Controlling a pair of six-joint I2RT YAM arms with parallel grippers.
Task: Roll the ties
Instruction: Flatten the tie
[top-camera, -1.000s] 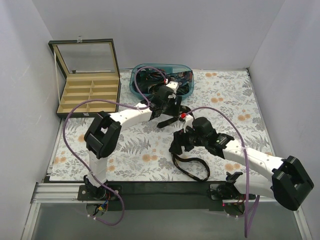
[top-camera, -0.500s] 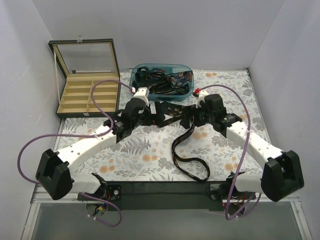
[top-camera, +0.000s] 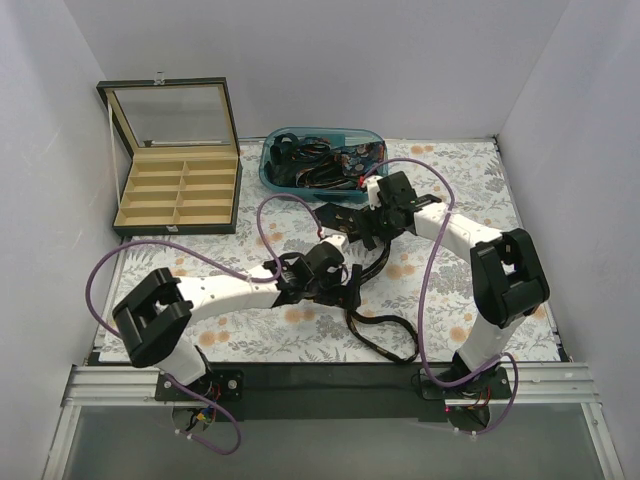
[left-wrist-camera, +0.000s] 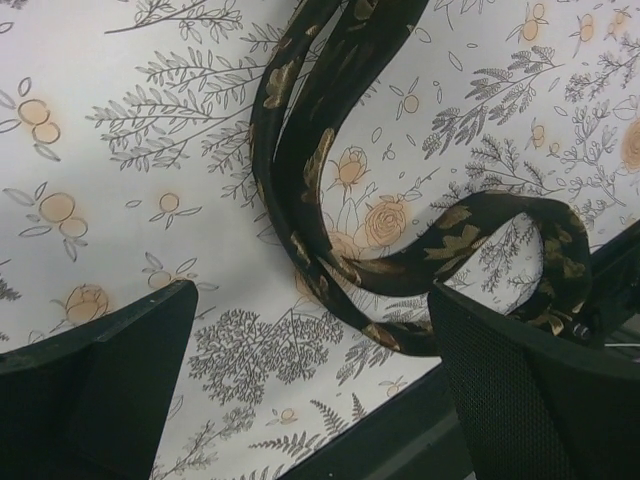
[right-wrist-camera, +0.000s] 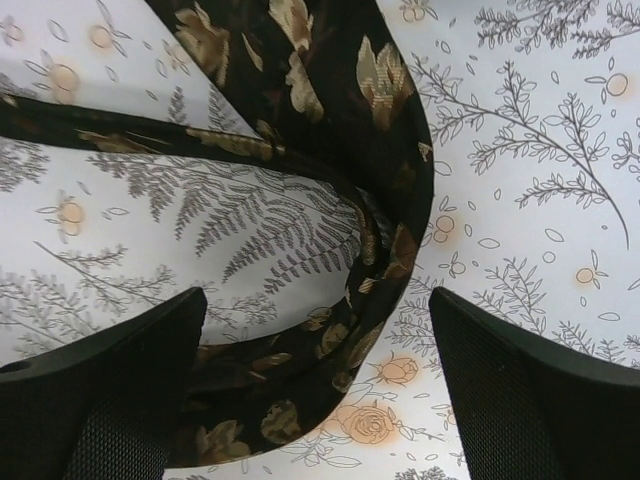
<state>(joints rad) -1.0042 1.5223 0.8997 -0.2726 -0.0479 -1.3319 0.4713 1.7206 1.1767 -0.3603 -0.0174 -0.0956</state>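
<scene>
**Both arms poised over one unrolled tie (right-wrist-camera: 340, 100) on the desk (top-camera: 450, 300).**
The left fingers (left-wrist-camera: 110, 370) stand wide apart and hold nothing. The tie's narrow part lies doubled on the desk between them and curls round close to one finger. The right fingers (right-wrist-camera: 540, 390) are likewise spread and empty, and a broader, folded stretch of what appears to be the same tie passes between them. Straddling the fabric this way probably lets each pair close on a different section, so the band can be straightened before rolling. More ties fill the blue bin (top-camera: 268, 172) just beyond the right fingers. No roll is formed yet.
</scene>
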